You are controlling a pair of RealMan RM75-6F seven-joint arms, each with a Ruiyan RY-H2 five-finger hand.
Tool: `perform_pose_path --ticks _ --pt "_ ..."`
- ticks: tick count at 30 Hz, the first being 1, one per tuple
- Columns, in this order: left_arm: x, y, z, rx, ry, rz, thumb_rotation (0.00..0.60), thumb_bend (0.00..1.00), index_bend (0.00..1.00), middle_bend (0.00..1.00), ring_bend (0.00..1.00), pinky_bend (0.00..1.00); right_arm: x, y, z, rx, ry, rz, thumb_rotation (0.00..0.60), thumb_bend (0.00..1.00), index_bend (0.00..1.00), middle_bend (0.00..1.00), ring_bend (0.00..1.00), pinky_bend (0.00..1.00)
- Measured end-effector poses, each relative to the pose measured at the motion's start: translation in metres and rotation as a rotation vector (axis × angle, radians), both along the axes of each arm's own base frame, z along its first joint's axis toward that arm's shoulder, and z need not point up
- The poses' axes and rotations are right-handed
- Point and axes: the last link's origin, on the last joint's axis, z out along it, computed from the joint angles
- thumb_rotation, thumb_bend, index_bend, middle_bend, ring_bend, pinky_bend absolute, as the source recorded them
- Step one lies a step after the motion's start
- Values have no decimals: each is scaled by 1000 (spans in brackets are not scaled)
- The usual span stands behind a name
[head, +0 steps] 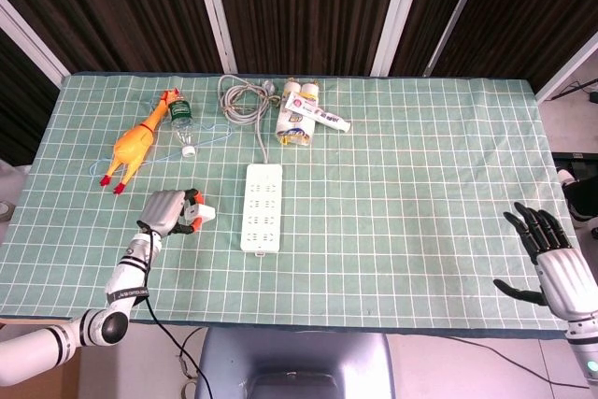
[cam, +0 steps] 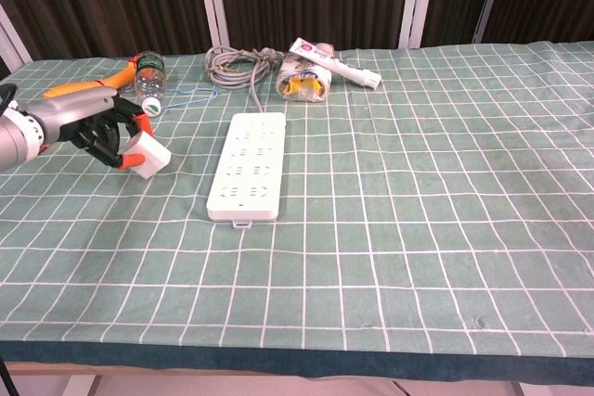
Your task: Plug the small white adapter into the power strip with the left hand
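Note:
The small white adapter (cam: 148, 155) is a little white cube held in my left hand (head: 172, 210), whose orange-tipped fingers (cam: 137, 165) close around it just above the cloth. In the head view the adapter (head: 205, 213) pokes out to the right of the hand. The white power strip (head: 263, 207) lies flat to the right of the hand, a short gap away, with its long side running away from me; its sockets (cam: 249, 166) face up. My right hand (head: 549, 254) hangs at the table's right edge with fingers spread and nothing in it.
The strip's grey cable (head: 245, 98) is coiled at the back. Next to it lie white tubes and packets (head: 306, 115). A yellow rubber chicken (head: 135, 142) and a plastic bottle (head: 182, 121) rest at the back left. A green checked cloth (head: 411, 203) covers the table.

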Motion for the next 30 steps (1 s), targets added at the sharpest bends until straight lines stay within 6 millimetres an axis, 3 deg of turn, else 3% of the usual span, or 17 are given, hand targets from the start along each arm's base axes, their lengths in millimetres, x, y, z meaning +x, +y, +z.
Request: perform_pose_path --ticks 9,20,26,30 --pt "53 11 3 6 197 -169 600 374 711 745 588 448 2 -2 -2 5 4 1 600 0 0 59 0 45" --pt "126 27 -20 5 418 -185 600 375 719 764 600 451 -2 -2 -2 4 5 -16 600 0 0 58 0 45" --pt "156 26 -33 -6 450 -145 600 376 719 764 600 451 -3 -2 -2 5 4 -18 600 0 0 58 0 45" --pt "162 25 -36 -5 458 -141 600 376 717 762 600 451 -4 -2 -2 5 4 -21 600 0 0 58 0 45"
